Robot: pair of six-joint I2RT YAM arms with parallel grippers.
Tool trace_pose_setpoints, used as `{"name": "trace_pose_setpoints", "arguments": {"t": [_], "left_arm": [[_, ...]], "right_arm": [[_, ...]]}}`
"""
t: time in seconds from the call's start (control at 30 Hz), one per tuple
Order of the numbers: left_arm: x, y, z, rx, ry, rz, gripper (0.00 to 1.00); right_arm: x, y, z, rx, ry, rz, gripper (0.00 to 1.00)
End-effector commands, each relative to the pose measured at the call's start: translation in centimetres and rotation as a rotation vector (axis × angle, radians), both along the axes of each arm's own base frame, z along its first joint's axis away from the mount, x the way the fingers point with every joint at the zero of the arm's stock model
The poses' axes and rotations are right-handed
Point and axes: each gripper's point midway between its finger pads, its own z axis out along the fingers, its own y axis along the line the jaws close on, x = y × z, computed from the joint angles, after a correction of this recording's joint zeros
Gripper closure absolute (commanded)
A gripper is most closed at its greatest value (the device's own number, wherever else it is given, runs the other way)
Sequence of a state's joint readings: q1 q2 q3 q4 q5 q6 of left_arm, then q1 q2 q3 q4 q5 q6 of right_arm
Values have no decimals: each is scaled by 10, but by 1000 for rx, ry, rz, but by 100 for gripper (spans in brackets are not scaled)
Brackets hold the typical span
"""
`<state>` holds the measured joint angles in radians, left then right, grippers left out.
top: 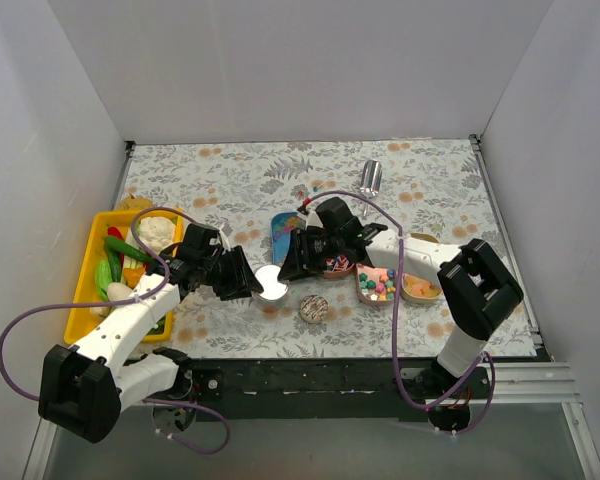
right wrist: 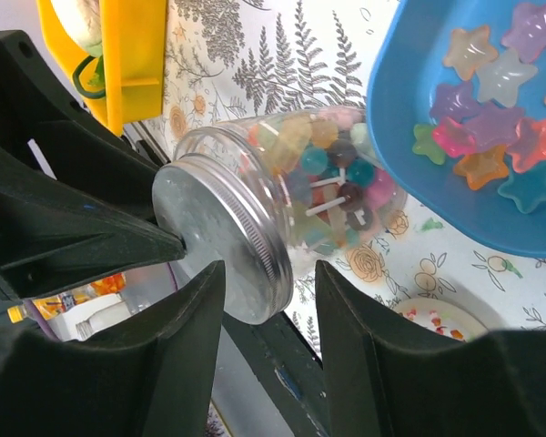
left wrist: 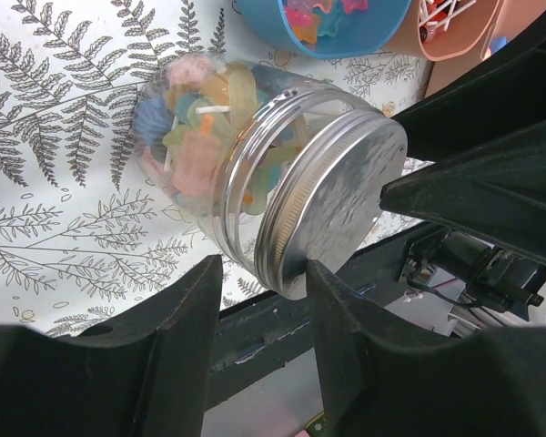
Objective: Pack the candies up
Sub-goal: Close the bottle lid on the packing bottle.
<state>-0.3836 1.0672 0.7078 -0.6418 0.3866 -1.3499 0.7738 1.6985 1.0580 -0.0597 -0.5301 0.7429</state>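
Candies (right wrist: 332, 173), clear jar (left wrist: 196, 150) — silver screw lid (right wrist: 214, 241)

1. A mixed bunch of pastel candies (right wrist: 328, 173) is sitting packed inside a clear jar (right wrist: 271, 196) that's standing upright, metal lid (right wrist: 214, 241) on.
2. See-through star gummies (right wrist: 491, 109) are lying loose in the blue tray (right wrist: 396, 109) right beside it.
3. Bright little balls (top: 377, 283), orange gummies (top: 420, 288) and striped sticks (top: 336, 264) are sitting in small trays (top: 360, 290) nearby.
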Motion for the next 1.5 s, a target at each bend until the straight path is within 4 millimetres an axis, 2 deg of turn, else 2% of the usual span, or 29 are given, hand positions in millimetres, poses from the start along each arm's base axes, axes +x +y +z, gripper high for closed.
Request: {"name": "trace_pose_setpoints", "arguments": {"t": [0.0, 0.4, 0.83, 1.07, 1.3, 1.47], "left_arm": [[-2, 4, -7, 23, -1, 2, 60], [2, 11, -6, 64, -19, 24, 57], [14, 11, 12, 67, -76, 36, 49], [16, 13, 15, 78, -93, 51, 49], [14, 27, 9, 145, -89, 83, 60], [11, 27, 4, 149, -70, 75, 66]], "right_arm": [[6, 13, 25, 36, -84, 32, 48], [19, 25, 27, -7, -138, 33, 48], [23, 1, -5, -184, -155, 10, 49], [20, 1, -13, -224, -178, 25, 55], [18, 2, -14, -279, -235, 40, 55], [20, 0, -10, -323, -290, 47, 53]]}}
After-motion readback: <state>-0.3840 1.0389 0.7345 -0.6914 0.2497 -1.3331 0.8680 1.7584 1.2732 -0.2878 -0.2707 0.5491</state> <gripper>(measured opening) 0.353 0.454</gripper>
